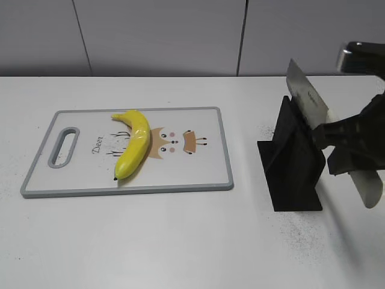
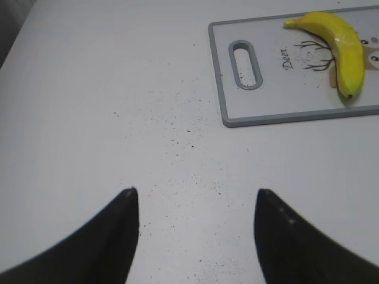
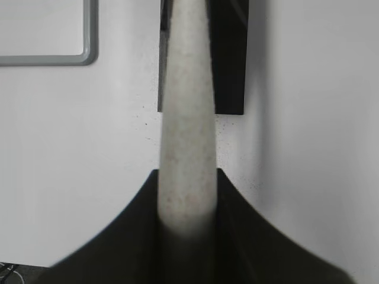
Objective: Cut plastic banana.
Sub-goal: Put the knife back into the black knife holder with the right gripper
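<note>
The plastic banana (image 1: pixel 133 147) lies diagonally across the middle of the white cutting board (image 1: pixel 207 168); the left wrist view also shows the banana (image 2: pixel 340 44) and the board (image 2: pixel 266 100). My right gripper (image 1: pixel 340 144) is shut on the pale handle (image 3: pixel 186 118) of a knife. Its grey blade (image 1: pixel 308 99) points up and left over the top of the black knife stand (image 1: pixel 292 168). Whether the blade touches the stand I cannot tell. My left gripper (image 2: pixel 195 201) is open and empty over bare table, to the left of the board, outside the exterior view.
The board has a grey rim and a handle slot (image 1: pixel 63 146) at its left end. The black stand (image 3: pixel 231 59) is to the right of the board's corner (image 3: pixel 59 59). The white table carries fine dark specks. A grey wall runs behind.
</note>
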`<state>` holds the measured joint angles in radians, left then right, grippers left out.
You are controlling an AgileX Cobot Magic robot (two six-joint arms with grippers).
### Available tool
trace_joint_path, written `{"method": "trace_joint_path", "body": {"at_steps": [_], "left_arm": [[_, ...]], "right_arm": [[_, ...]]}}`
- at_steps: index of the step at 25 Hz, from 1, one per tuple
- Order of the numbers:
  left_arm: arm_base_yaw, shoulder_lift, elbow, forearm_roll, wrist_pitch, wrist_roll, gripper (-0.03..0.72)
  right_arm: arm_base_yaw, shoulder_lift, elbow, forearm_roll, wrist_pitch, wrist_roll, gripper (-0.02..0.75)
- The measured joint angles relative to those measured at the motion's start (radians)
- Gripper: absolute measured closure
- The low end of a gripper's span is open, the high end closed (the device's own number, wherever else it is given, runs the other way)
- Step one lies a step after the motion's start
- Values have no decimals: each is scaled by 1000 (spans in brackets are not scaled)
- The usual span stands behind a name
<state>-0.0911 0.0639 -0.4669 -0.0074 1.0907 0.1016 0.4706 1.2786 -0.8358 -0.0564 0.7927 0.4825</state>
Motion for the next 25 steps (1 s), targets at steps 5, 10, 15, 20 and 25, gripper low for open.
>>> {"method": "trace_joint_path", "body": {"at_steps": [5, 10, 15, 20, 25], "left_arm": [[0, 0, 0, 0, 0, 0, 115], [0, 0, 0, 1, 0, 0, 115], [0, 0, 0, 1, 0, -1, 115], [0, 0, 0, 1, -1, -1, 115], [0, 0, 0, 1, -1, -1, 115]], "right_arm": [[0, 76, 2, -1, -21, 0, 579], [0, 102, 3, 1, -49, 1, 578], [0, 102, 3, 3, -64, -6, 303], [0, 80, 3, 3, -27, -19, 85], [0, -70, 45, 65, 77, -146, 83]]}}
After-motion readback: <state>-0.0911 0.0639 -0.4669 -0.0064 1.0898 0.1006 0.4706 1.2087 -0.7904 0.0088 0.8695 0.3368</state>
